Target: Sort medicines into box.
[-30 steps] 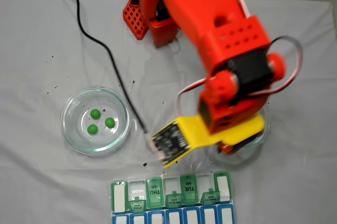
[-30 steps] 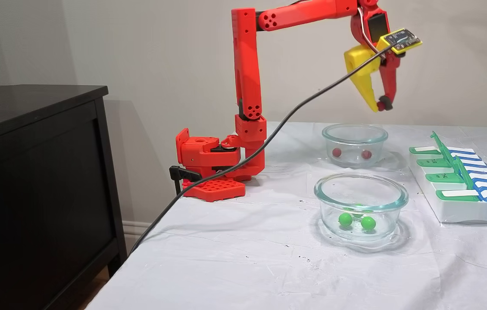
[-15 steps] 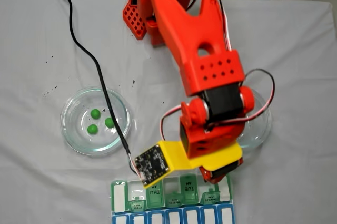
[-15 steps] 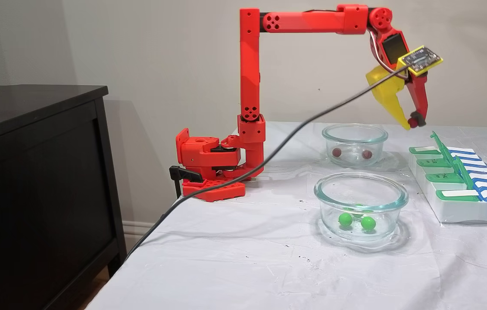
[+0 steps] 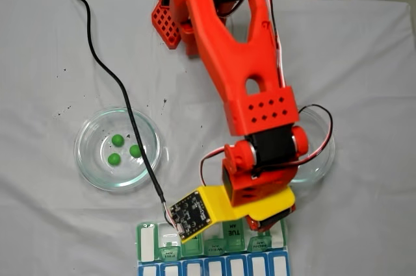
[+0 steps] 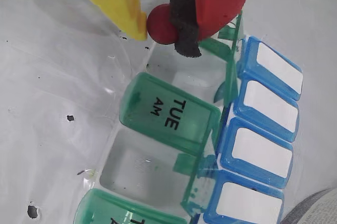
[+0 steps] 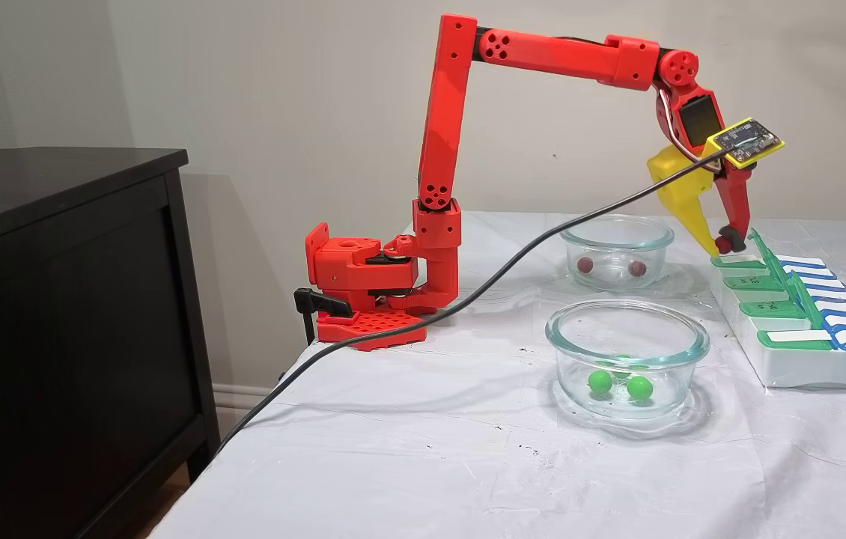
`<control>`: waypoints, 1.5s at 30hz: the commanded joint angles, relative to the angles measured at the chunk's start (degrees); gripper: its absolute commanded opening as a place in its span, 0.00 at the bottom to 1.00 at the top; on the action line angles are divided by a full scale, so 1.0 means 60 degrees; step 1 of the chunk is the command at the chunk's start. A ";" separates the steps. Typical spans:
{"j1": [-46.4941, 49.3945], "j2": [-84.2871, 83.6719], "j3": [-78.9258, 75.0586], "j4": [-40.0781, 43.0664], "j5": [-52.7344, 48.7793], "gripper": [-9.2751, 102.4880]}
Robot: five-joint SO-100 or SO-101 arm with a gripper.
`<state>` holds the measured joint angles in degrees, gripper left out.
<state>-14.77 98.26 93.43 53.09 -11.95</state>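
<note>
My gripper (image 6: 162,30) is shut on a red medicine ball (image 6: 158,22), pinched between the yellow finger and the black-padded red finger. It hangs just above an open compartment of the box (image 6: 184,71), beside the shut TUE AM lid (image 6: 168,113). From the side, the gripper (image 7: 721,245) sits low at the far end of the box (image 7: 812,370). Two red balls (image 7: 585,265) lie in the far glass dish (image 7: 616,228). Three green balls (image 5: 117,139) rest in the other dish (image 5: 88,159). The box (image 5: 148,245) lies at the table's bottom edge, partly under my arm.
A black cable (image 5: 123,104) runs from the wrist camera board (image 5: 188,211) across the table past the green-ball dish. The arm base (image 7: 363,277) is clamped at the table's back. A dark cabinet (image 7: 56,299) stands beside the table. Blue lids (image 6: 266,108) line the box's other row.
The arm swung from above the red-ball dish over to the box and came down, still holding the red ball. The cable trailed along with it.
</note>
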 commanded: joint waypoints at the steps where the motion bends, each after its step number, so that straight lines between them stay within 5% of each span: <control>1: -0.0190 0.0015 -0.0659 -0.0234 -0.0073 0.08; 9: -0.0161 -0.0264 -0.0806 -0.0601 0.0029 0.08; 22: -0.0088 -0.0015 -0.2227 0.1304 -0.0220 0.08; 40: 0.0000 -0.0278 -0.1787 0.0103 -0.0293 0.08; 45: 0.0000 -0.0439 -0.1772 0.0044 -0.0190 0.17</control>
<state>-14.41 93.87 86.48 54.40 -12.83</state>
